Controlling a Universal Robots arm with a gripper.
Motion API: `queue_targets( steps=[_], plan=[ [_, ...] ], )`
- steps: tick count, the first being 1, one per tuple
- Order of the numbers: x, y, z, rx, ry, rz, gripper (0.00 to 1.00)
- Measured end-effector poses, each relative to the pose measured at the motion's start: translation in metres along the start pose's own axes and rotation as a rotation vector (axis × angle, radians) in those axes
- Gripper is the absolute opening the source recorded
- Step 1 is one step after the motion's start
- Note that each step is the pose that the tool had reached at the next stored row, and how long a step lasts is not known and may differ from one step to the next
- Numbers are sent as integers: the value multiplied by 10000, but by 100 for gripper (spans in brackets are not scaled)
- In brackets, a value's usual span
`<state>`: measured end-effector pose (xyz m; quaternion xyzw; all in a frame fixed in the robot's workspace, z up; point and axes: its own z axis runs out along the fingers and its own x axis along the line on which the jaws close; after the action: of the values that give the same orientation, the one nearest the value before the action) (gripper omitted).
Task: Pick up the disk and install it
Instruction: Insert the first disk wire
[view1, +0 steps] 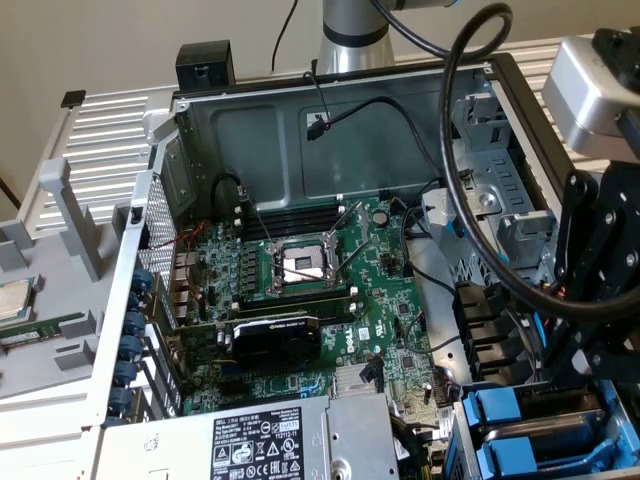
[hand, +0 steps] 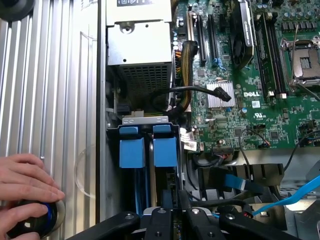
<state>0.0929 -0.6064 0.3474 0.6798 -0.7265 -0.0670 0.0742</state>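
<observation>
Disk (hand: 165, 151): 1, blue-framed, upright in drive bay (hand: 145, 120) | neighbouring blue carrier (hand: 132, 152): 1, just beside it | gripper (hand: 169, 216): 1, jaws shut, close to Disk | person's hand (hand: 25, 185): 1, on ribbed table (hand: 60, 100)

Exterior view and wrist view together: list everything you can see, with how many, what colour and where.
Computer case: one, grey, open.
Motherboard: one, green, on the case floor.
Processor socket: one, silver, mid-motherboard.
Graphics card: one, black, near the socket.
Power supply: one, grey with a black-and-white label, at the case edge.
Disk carriers: two, blue, side by side in the drive bay.
Processor chip: one, silver, outside the case, at the exterior view's left.
Cables: several, black, looping over the case.
Hand: one, on the ribbed metal beside the case.
Gripper: one, black, shut, close to the disk carriers.
</observation>
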Motion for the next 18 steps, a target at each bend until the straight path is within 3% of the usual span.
queue_targets(
  steps=[5, 11, 15, 18],
  plan=[
    [9, 7, 9, -2, -37, -11, 16],
    [38, 7, 11, -9, -139, -34, 16],
    [39, 5, 14, -9, -142, -70, 16],
    [39, 4, 18, 25, -137, -121, 16]
  ],
)
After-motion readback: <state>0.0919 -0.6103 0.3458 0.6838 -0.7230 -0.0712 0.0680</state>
